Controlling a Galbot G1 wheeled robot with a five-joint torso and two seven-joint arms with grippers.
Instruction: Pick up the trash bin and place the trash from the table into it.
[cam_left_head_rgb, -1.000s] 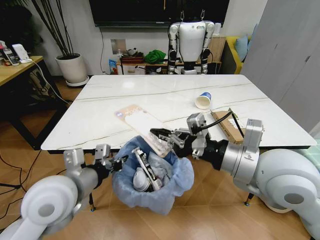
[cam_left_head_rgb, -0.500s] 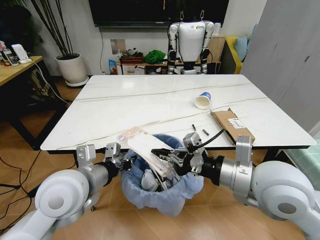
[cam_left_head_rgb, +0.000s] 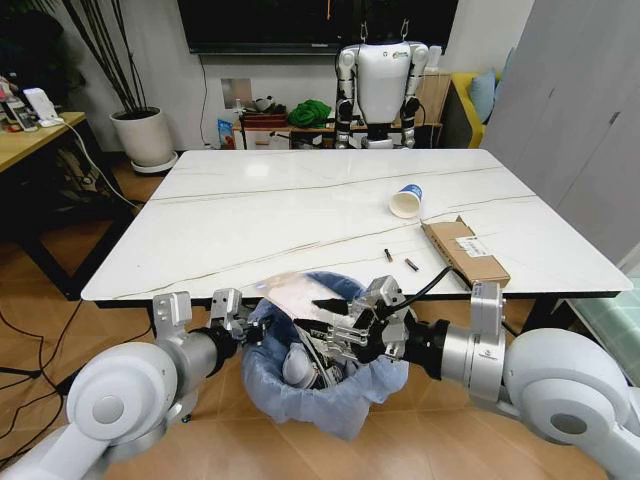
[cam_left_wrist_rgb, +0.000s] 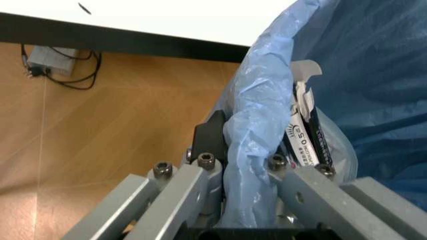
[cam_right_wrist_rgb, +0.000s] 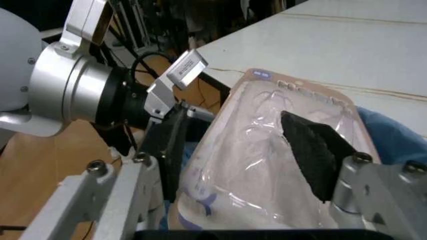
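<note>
Trash bin (cam_left_head_rgb: 322, 385), small and round with a crinkly light blue plastic liner, hangs just off the near edge of the white marble-look table (cam_left_head_rgb: 300, 215). The left gripper (cam_left_head_rgb: 243, 327) is clamped on its left rim, liner pinched between the fingers (cam_left_wrist_rgb: 207, 167). The right gripper (cam_left_head_rgb: 328, 322) sits over the bin's mouth, jaws spread apart either side of a clear plastic blister pack (cam_right_wrist_rgb: 267, 150); whether they touch it cannot be told. On the right half of the table lie a white blue-rimmed paper cup (cam_left_head_rgb: 406, 201) and a flat brown cardboard box (cam_left_head_rgb: 465, 251).
</note>
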